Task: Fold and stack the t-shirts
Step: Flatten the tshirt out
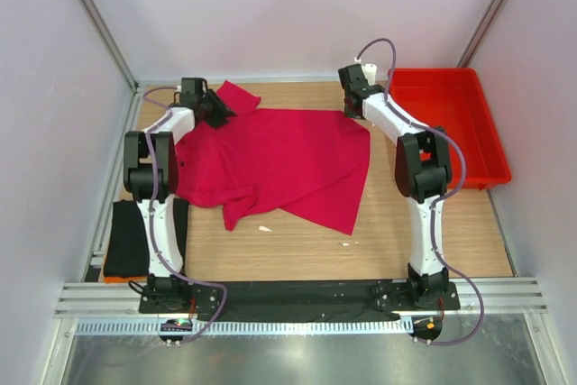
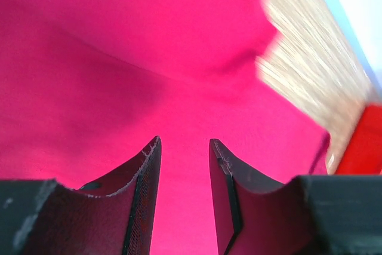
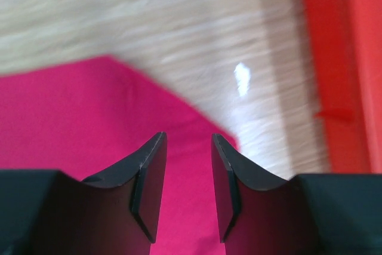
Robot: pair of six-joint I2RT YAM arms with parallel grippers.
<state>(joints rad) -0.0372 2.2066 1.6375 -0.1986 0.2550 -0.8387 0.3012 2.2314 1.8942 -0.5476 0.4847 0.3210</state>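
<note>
Two grippers are hanging over the far edge of the pink shirt (image 1: 279, 164), both with fingers apart.
I am seeing the left gripper (image 2: 184, 141) standing spread over the shirt's far left part, nothing between its fingers. The right gripper (image 3: 188, 137) is standing spread likewise above the far right corner, bare table (image 1: 297, 254) just beside it. The pink shirt is lying rumpled across the table's middle, and the black shirt (image 1: 126, 241) is lying at the near left edge. A red tray (image 1: 491, 146) is sitting far right.
</note>
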